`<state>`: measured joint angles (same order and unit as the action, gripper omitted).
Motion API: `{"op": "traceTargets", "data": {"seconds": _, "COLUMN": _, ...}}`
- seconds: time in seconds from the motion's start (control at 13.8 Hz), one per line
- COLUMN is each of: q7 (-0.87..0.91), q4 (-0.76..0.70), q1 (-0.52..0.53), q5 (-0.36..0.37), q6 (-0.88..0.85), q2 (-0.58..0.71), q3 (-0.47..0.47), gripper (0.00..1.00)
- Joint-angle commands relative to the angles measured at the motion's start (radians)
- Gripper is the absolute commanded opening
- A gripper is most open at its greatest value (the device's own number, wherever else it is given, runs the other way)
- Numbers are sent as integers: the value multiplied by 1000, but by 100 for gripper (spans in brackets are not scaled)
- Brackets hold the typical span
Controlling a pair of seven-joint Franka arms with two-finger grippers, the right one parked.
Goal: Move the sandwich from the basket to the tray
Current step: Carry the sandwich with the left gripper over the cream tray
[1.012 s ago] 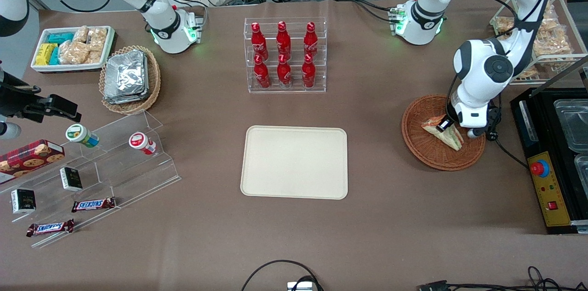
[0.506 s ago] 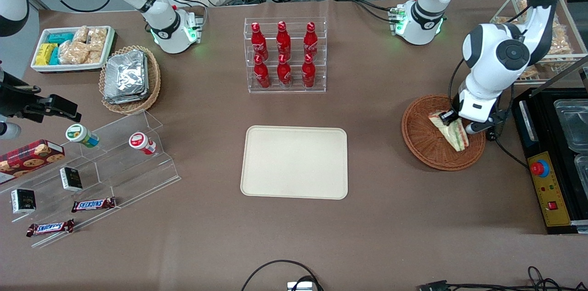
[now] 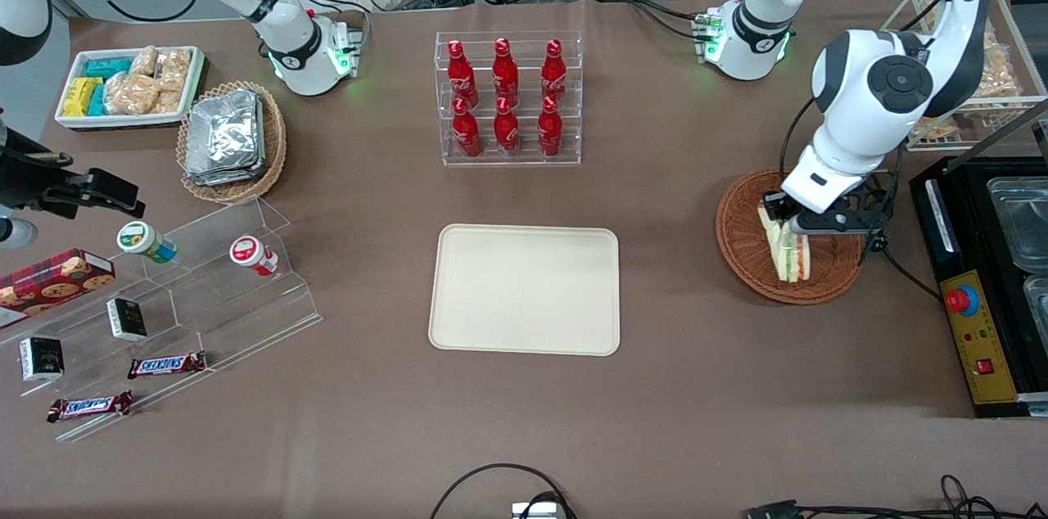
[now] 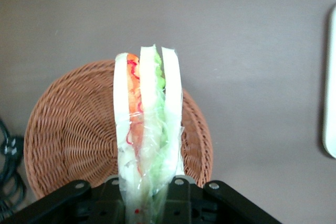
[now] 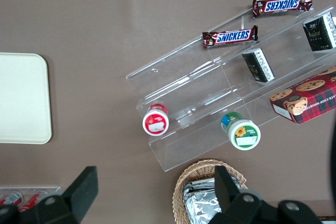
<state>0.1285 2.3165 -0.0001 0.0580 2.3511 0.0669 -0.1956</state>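
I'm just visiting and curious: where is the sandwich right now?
The sandwich hangs pinched in the gripper just above the brown basket, at the working arm's end of the table, well away from the tray.

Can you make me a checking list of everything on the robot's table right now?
Surface: brown table.
Job's things: sandwich lifted above the woven basket; tray holds nothing.
Clutter: cola bottles, foil packs, Snickers bars, cookie box.
End effector: left end effector shut on the sandwich, over the basket.
Cables: black cable at the table edge nearest the front camera.
Surroundings: black machine with a red button.
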Motion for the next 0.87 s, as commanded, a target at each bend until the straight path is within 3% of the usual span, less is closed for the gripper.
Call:
{"op": "traceTargets", "data": {"seconds": 0.0, "q7": -46, "q4": -67, "q1": -14, "q5": -3, "q6": -33, "q2": -13, "q3": -59, "gripper": 8}}
{"op": "traceTargets", "data": {"seconds": 0.58, "q7": 225, "q4": -356, "q1": -17, "q5": 15, "q6": -141, "q2": -243, "q3": -284, "gripper": 7}}
{"op": "traceTargets", "data": {"seconds": 0.8, "q7": 305, "q4": -425, "q1": -66, "q5": 66, "q6": -142, "q2": -324, "q3": -292, "gripper": 6}}
